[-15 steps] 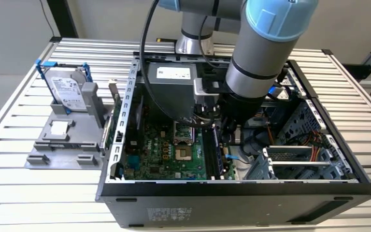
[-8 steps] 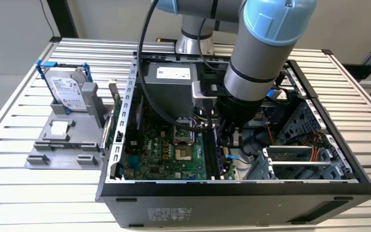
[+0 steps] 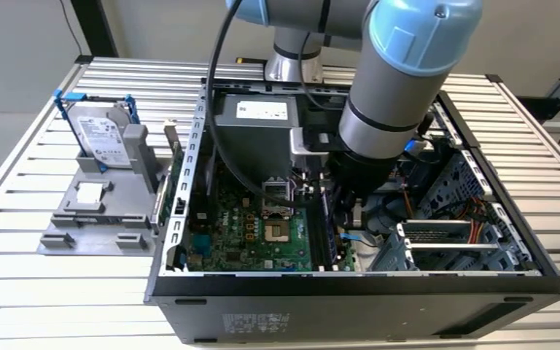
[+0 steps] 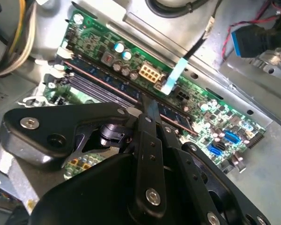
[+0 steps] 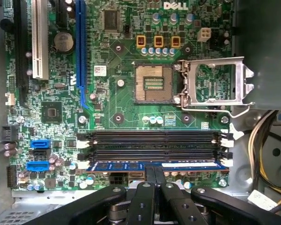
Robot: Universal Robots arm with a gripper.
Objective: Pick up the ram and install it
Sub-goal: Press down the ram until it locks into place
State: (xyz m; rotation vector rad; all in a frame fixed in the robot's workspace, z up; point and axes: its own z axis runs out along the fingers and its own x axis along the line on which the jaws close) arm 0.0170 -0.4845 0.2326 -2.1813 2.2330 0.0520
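The ram point(image 5: 154, 165) is being seen lying along the last of the four memory slots point(image 5: 154, 145), the one nearest the board edge, on the green motherboard point(image 5: 131, 61) inside the open computer case point(image 3: 358, 281). The gripper point(image 5: 154, 180) is being held directly over the stick's middle, its jaws pressed close together about the upper edge; whether the edge is being pinched or merely touched cannot be told. In the second wrist view the gripper point(image 4: 147, 115) is being shown at the same slot row. A likely fault: if the stick is being pushed while tilted or off its notch, one end could stay proud and the white end latches point(image 5: 226, 162) unclosed. Full seating is being hidden by the gripper body. In the exterior view the arm point(image 3: 397, 87) is leaving the slots largely in view.
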